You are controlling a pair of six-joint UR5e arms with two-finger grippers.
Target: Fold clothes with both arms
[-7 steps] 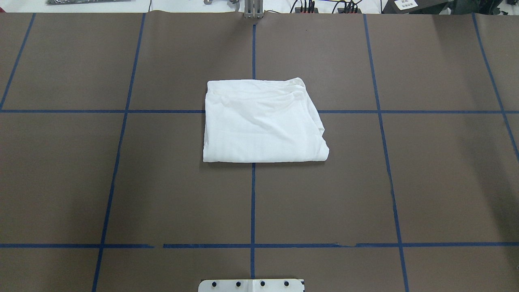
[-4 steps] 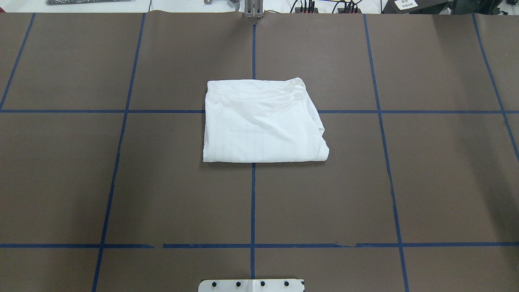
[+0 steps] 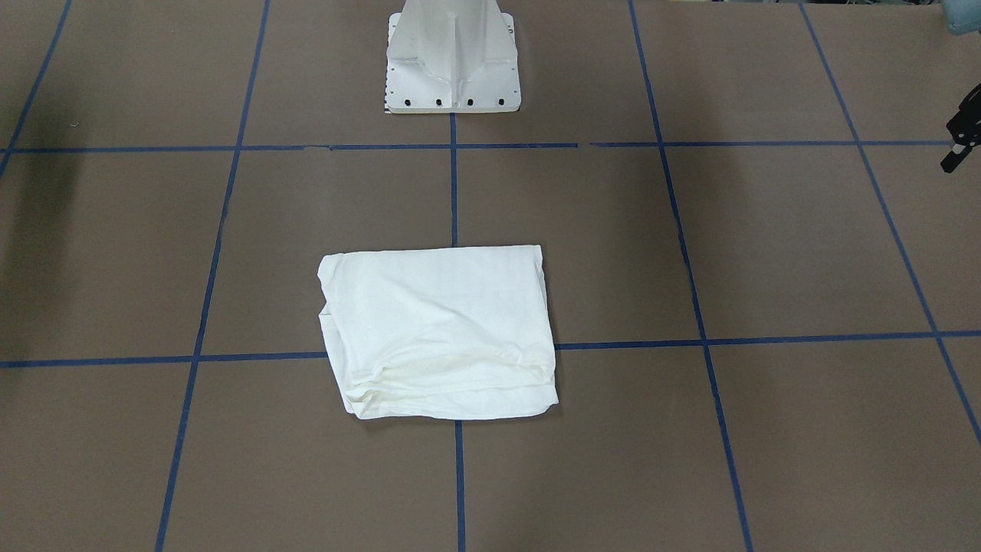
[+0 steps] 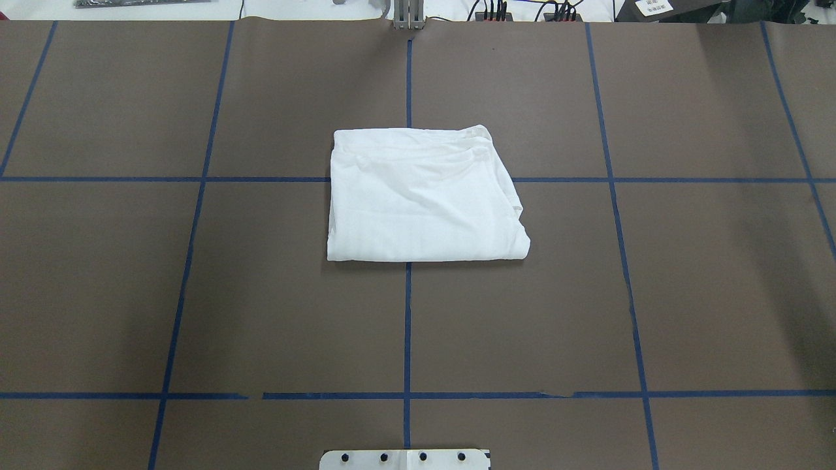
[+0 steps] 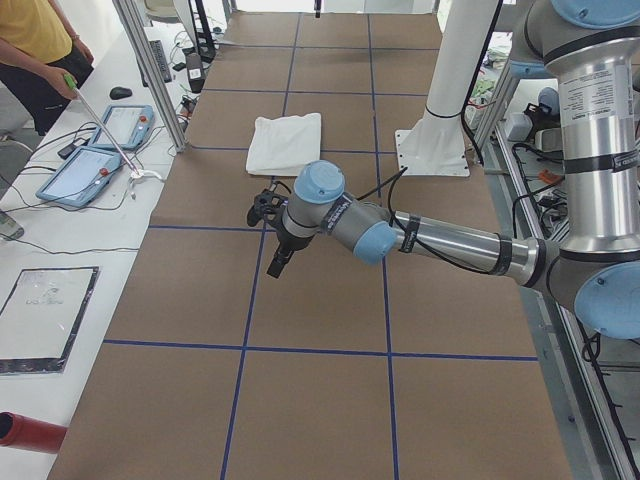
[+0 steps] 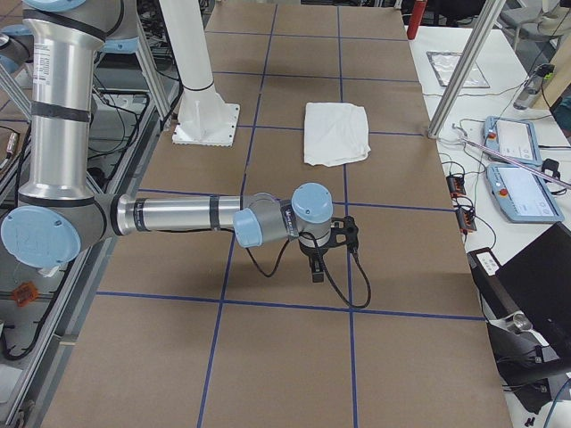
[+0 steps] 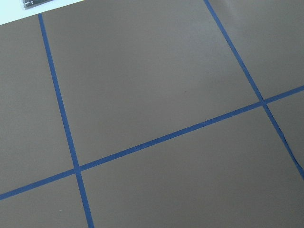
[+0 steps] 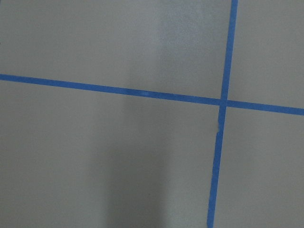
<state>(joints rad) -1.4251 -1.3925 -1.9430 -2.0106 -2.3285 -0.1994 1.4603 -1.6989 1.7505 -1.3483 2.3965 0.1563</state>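
The white T-shirt (image 4: 421, 196) lies folded into a compact rectangle at the middle of the brown table; it also shows in the front view (image 3: 441, 333) and both side views (image 5: 285, 143) (image 6: 335, 132). No print, collar or label shows. Both arms are away from it. The left arm (image 5: 440, 240) stretches high over the table's left end, its gripper (image 5: 274, 268) pointing down; a black part of it shows at the front view's edge (image 3: 962, 134). The right gripper (image 6: 316, 272) hangs low over the right end. I cannot tell whether either is open or shut. The right wrist view shows only table; the left also shows a white surface beyond its edge.
The white pedestal base (image 3: 452, 57) stands at the robot's side of the table. Blue tape lines (image 4: 407, 326) grid the brown cover. Beyond the far edge stand metal posts (image 5: 150, 70), teach pendants (image 5: 95, 155) (image 6: 526, 178) and an operator in a yellow shirt (image 5: 40, 40).
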